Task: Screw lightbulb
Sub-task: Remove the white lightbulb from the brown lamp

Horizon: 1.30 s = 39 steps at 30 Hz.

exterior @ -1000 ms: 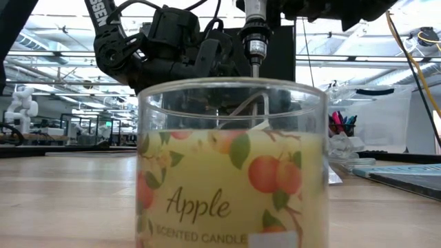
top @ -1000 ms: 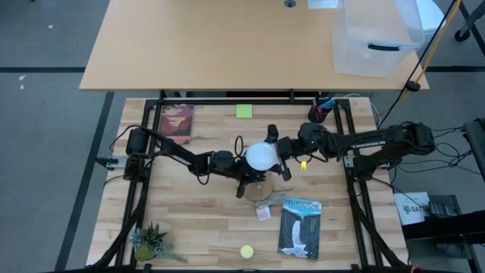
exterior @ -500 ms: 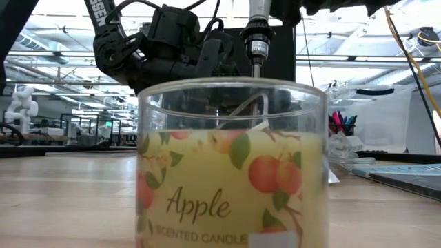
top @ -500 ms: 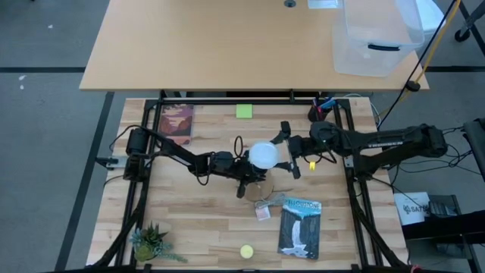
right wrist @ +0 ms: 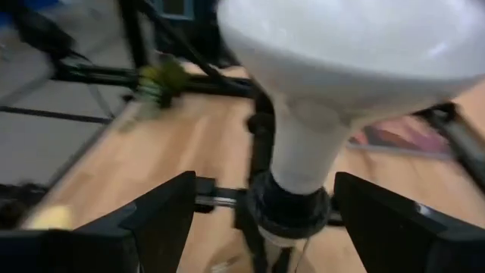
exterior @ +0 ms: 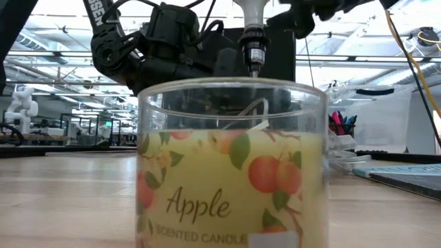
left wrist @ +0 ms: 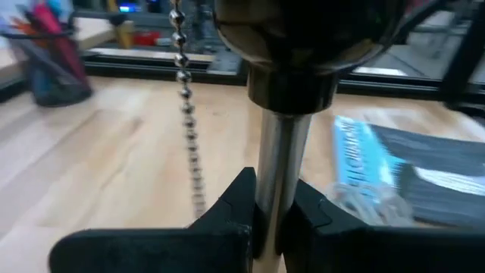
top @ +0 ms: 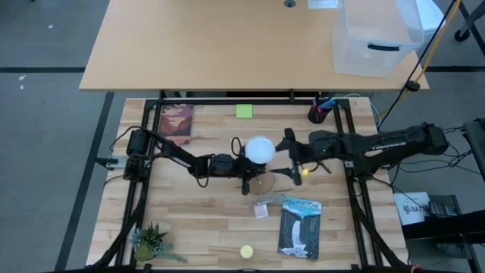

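The left end effector (top: 244,168) sits near the middle of the worktop (top: 197,220), clenched on a slim metal stem (left wrist: 279,182); in the left wrist view its two dark fingers (left wrist: 231,208) press the stem from both sides, and a bead chain (left wrist: 187,121) hangs just beside it. The stem rises into a dark socket (right wrist: 288,208), and the lightbulb (top: 260,150) stands upright in that socket, its white globe topmost and its neck tapering down into the collar. The right end effector (top: 292,155) is just beside the bulb on the side away from the left arm, released: in the right wrist view its fingers (right wrist: 163,208) stand wide on either side of the bulb's neck, apart from it. In the low view a glass candle jar (exterior: 231,165) labelled with apples fills the near foreground, and the stem and socket rise behind it. On the near part of the worktop lie a small yellow disc (top: 246,251), a potted plant (top: 150,243) at the left corner and a blue-covered book (top: 299,227). Farther back are a reddish book (top: 176,123), a green note (top: 243,111) and a pen cup (top: 317,114). Beyond the worktop stands a second wooden table (top: 227,45) carrying a clear plastic bin (top: 375,34).
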{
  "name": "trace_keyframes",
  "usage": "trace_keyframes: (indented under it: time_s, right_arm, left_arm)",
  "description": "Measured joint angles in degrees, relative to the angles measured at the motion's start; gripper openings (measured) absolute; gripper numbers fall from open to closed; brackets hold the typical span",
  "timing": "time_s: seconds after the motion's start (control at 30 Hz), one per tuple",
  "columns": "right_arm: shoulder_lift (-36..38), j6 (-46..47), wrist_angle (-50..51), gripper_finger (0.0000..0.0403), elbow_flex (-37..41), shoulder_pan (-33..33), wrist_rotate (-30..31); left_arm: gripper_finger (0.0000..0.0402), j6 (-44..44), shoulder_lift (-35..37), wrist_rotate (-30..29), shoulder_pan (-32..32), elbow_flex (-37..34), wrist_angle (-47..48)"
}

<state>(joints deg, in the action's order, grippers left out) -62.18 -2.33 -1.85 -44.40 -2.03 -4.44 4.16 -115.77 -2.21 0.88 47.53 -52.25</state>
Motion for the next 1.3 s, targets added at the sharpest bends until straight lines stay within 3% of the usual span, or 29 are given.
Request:
trace_keyframes:
  time_s: [0.23,0.7,0.83,1.13,1.3]
  right_arm:
    - [-5.49,0.78,-6.09,0.0307,0.03,-3.73,18.24]
    - [-18.01,-4.38,-32.62,0.0307,0.13,-4.82,31.98]
    - [-19.49,-6.95,-38.90,0.0306,0.33,-4.75,33.69]
    - [-19.66,-10.55,-41.33,0.0305,0.35,-3.91,33.31]
    - [-19.64,-11.72,-41.28,0.0273,0.35,-3.16,31.04]
  left_arm:
    - [0.0030,0.88,-0.04,-7.37,0.33,0.00,-0.52]
    - [0.0030,3.55,-0.09,-19.56,0.35,0.00,-0.41]
    - [0.0030,4.09,-0.09,-20.53,0.29,-0.02,-0.33]
    - [0.0030,4.31,-0.09,-19.34,0.16,-0.07,0.37]
    - [0.0030,4.03,-0.05,-18.15,0.11,-0.07,0.46]
